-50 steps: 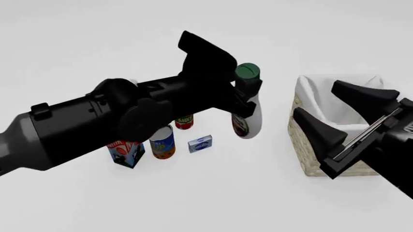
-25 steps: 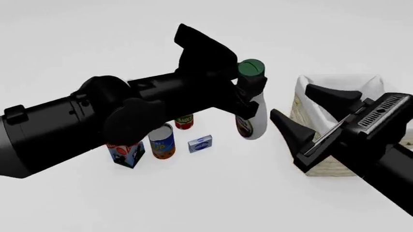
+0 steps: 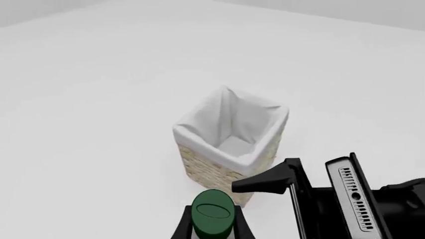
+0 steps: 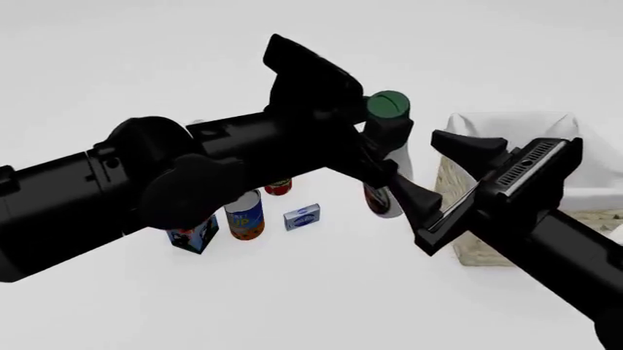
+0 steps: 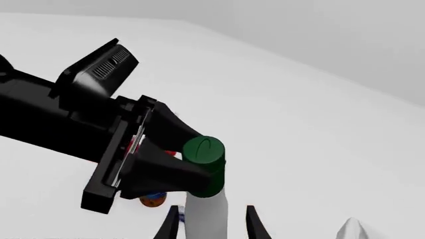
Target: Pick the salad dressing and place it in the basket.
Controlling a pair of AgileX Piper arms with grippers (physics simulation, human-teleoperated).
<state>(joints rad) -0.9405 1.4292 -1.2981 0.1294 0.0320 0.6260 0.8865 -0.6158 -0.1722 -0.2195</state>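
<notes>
The left tool [image 4: 381, 138] pinches the salad dressing [image 4: 387, 157] high by its neck so the wide-open, empty right tool [image 4: 438, 182] can take it toward the basket [image 4: 467, 244].

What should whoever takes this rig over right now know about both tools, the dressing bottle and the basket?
Left tool: shut on the white salad dressing bottle with dark green cap, held upright in the air near its neck.
Right tool: open, fingers either side of the bottle's body, not closed on it.
Square wicker basket with white cloth lining: on the table to the right, nothing visible inside.
Done: bottle lifted.
Left: likely hand over or carry across, then release in the basket.
</notes>
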